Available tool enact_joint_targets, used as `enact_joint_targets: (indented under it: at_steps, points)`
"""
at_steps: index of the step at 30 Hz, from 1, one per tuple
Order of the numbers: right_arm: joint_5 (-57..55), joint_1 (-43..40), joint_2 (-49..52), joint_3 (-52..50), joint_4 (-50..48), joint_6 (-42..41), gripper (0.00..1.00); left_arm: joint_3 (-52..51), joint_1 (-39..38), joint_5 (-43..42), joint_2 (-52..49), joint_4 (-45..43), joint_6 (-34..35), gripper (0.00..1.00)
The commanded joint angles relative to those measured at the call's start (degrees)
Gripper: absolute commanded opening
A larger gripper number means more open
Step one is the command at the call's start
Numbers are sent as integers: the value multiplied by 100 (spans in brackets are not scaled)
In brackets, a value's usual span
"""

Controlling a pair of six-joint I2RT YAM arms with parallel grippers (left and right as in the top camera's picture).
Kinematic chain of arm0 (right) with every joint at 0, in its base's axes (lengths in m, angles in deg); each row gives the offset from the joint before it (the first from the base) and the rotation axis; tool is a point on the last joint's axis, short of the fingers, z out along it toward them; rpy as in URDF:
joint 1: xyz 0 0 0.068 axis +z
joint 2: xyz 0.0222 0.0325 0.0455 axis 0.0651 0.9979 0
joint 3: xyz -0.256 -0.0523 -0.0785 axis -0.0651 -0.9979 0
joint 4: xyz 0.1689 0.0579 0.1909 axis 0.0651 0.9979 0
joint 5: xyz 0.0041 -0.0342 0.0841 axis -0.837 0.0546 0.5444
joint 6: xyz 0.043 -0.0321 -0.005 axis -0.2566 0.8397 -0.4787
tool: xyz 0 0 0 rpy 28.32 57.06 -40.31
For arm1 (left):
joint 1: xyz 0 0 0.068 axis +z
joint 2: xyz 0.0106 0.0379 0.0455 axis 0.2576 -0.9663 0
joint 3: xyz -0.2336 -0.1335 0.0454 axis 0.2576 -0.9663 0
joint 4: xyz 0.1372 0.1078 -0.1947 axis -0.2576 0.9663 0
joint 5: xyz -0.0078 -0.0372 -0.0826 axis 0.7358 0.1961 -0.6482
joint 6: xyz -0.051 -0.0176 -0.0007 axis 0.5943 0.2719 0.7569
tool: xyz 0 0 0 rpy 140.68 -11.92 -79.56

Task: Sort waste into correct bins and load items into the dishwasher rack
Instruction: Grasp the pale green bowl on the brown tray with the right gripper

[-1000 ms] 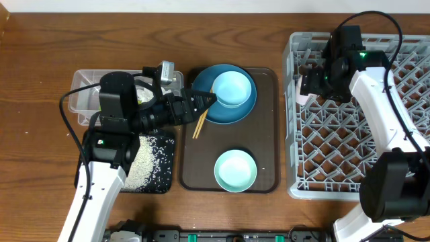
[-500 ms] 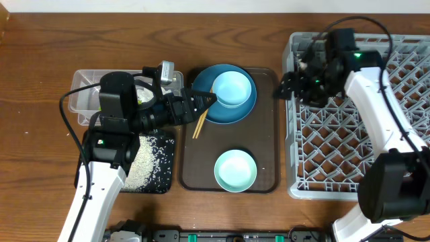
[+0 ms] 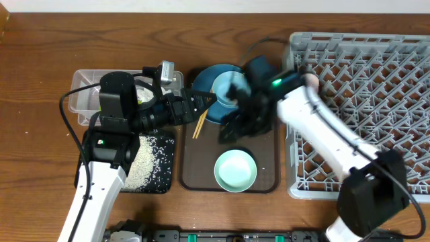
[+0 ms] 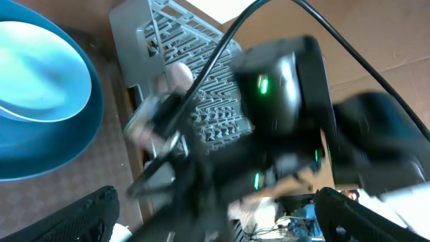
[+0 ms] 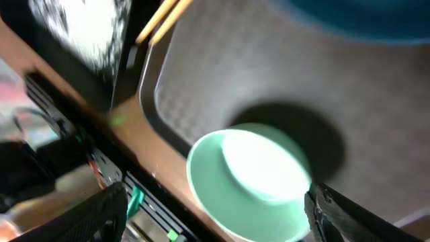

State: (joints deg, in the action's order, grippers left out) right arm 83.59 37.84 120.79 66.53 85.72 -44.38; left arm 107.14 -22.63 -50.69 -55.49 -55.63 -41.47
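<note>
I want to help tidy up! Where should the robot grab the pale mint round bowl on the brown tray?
The pale mint round bowl sits upright and empty on the dark brown serving tray, mouth up. Best guess: come from above and pinch its thin rim, one finger inside, one outside.

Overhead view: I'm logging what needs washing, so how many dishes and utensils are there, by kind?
Bowls: 2 (light blue bowl, mint bowl)
Plates: 1 (dark blue plate)
Cups: 1 (pink cup, already in the rack)
Chopsticks: 2
Total: 6
</note>
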Motion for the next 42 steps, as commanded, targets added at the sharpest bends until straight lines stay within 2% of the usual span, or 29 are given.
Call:
enact_joint_targets:
  at_steps: [1,4,9,12,16,25,29,35,40,42]
  points:
    - [-546,592,-116,-81,17,-319,85,72,24,-13,-11,-4,-59,95]
    - [-870,1073,-116,-103,15,-621,87,72,24,-39,-11,-4,39,95]
    - [-1346,1635,-116,-111,13,-1161,89,74,166,-142,-4,-52,1314,95]
    - [-1604,1816,-116,-111,4,-1471,90,74,570,-522,-4,-511,1672,95]
    - [-1617,1899,-116,-111,-26,-1506,90,74,1510,-874,-4,-1036,1744,95]
    - [-1641,2055,-116,-195,-2,-1506,88,72,4374,-1397,-9,-1010,1834,95]
    - [-1639,2100,-116,-455,-76,-1508,87,72,5239,-1394,-9,-1012,1836,95]
    - [-1626,2144,-116,-977,-417,-1593,81,72,5855,-1394,-11,-1012,1836,95]
    - [-1620,2247,-116,-1266,-811,-1591,69,72,5897,-1394,-9,-1012,1836,95]
    - [-1679,2299,-116,-1438,-1093,-1589,68,72,5897,-1394,-11,-1012,1836,95]
